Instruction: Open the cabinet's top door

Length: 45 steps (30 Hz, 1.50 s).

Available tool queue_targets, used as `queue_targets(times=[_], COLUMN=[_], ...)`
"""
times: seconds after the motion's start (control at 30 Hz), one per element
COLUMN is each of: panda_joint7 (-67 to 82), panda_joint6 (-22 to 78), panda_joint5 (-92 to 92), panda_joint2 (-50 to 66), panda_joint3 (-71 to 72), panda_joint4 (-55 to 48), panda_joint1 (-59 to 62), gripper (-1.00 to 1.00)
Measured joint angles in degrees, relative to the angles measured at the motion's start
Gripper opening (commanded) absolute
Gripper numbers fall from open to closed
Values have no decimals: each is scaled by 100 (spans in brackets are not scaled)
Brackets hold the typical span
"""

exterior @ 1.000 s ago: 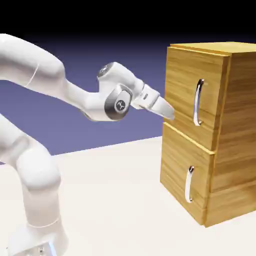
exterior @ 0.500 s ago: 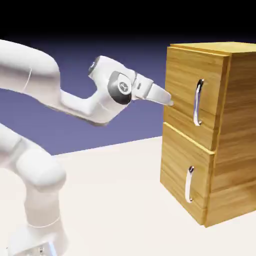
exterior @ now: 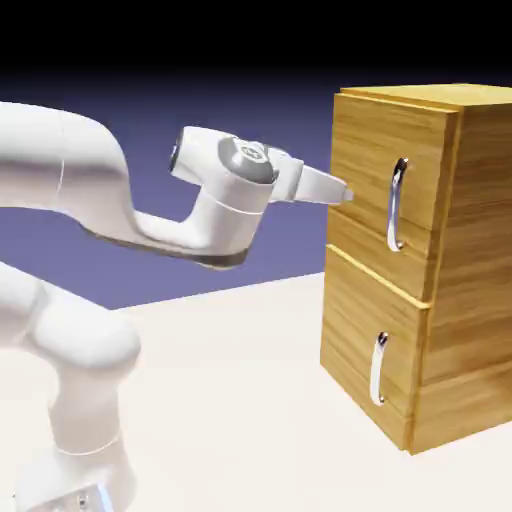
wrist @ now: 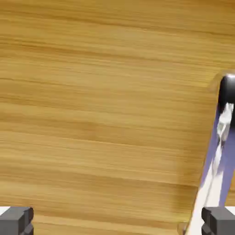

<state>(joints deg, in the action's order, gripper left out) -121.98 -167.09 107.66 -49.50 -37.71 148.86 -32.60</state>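
Note:
The cabinet (exterior: 470, 260) is a tall light-brown wood-grain box on the exterior view's right. Its top door (exterior: 365, 170) is shut and carries a long curved silver handle (exterior: 396, 205). My gripper (exterior: 340, 192) points level at the door's left part, its tip at the door's left edge, left of the handle. In the hand view the door's wood (wrist: 101, 105) fills the picture, and the silver handle (wrist: 218, 151) runs down the right side just beside the right fingertip (wrist: 218, 221). The left fingertip (wrist: 16, 220) sits far from it: the jaws stand open with nothing between them.
Below the top door sits the lower panel (exterior: 360, 335) with a shorter silver handle (exterior: 378, 368). The cabinet stands on a pale table (exterior: 230, 400). My white arm (exterior: 80, 200) arches in from the exterior view's left.
The hand has risen and levelled out, moving right until its tip reaches the top door's left edge. The wrist has rolled. The jaws have stayed open and the door has not moved.

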Motion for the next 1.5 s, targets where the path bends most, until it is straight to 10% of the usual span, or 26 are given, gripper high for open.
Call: queue_targets(times=[0.93,0.97,1.5], panda_joint7=[-4291,-4313,-4403], panda_joint6=[546,587,2067], panda_joint5=[5805,5834,3774], panda_joint2=[-539,-461,-169], panda_joint3=[-2466,-2572,151], panda_joint4=[-1228,-1358,498], panda_joint1=[-2512,-2696,77], gripper=[100,-100,-100])
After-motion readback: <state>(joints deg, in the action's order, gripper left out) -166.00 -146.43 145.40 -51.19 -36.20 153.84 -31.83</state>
